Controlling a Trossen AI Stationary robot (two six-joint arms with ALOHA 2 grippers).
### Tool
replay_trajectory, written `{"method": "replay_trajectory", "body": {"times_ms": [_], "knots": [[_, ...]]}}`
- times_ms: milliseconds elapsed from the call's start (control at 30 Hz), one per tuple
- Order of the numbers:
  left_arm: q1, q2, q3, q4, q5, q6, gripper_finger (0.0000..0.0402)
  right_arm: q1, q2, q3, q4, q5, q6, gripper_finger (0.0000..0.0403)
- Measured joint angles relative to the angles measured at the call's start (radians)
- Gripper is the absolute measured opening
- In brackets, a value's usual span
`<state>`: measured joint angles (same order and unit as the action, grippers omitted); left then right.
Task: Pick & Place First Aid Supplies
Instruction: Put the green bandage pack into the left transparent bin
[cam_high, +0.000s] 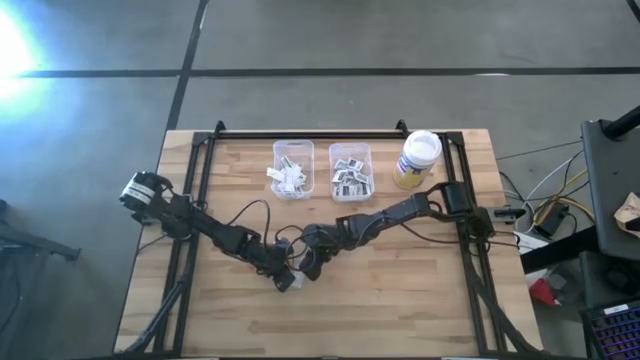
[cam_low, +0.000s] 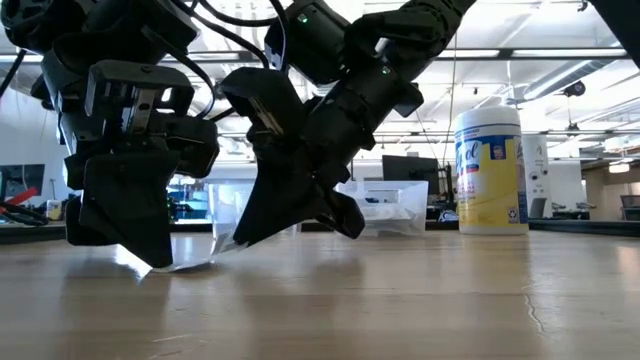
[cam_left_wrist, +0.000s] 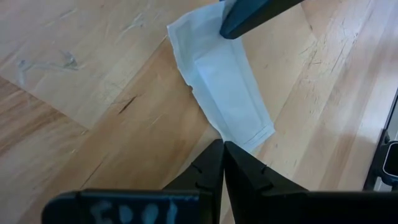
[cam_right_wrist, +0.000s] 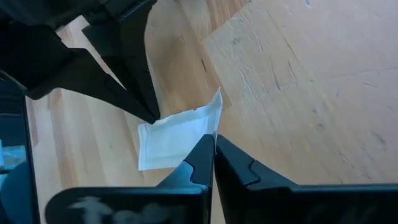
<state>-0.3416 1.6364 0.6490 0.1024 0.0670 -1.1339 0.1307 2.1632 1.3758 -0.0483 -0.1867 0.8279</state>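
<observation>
Pinching opposite ends of one pale packet at lower centre: left gripper and right gripper both closed, apparently on it. Lift evenly; avoid tearing.

hidden: in the high view the pale flat paper packet lay almost wholly under the two dark arms | too small: print on the white packets in the two clear plastic bins was unreadable | cut off: the white-lidded yellow jar label was partly legible only
</observation>
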Motion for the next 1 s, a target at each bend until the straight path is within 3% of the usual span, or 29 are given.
{"method": "replay_trajectory", "body": {"times_ms": [200,600,1000], "knots": [[0.002,-0.025,-0.002,-0.013,0.015,0.01,0.0053,0.0,-0.006,0.0,-0.026,0.001,-0.034,0.0008],[0.004,-0.124,-0.003,-0.058,0.079,0.141,0.0144,0.0,-0.044,0.0,-0.135,0.005,-0.096,0.0008],[0.006,-0.324,-0.002,-0.232,0.017,0.274,0.0149,0.0,-0.145,0.0,-0.221,0.114,-0.171,0.0008]]}}
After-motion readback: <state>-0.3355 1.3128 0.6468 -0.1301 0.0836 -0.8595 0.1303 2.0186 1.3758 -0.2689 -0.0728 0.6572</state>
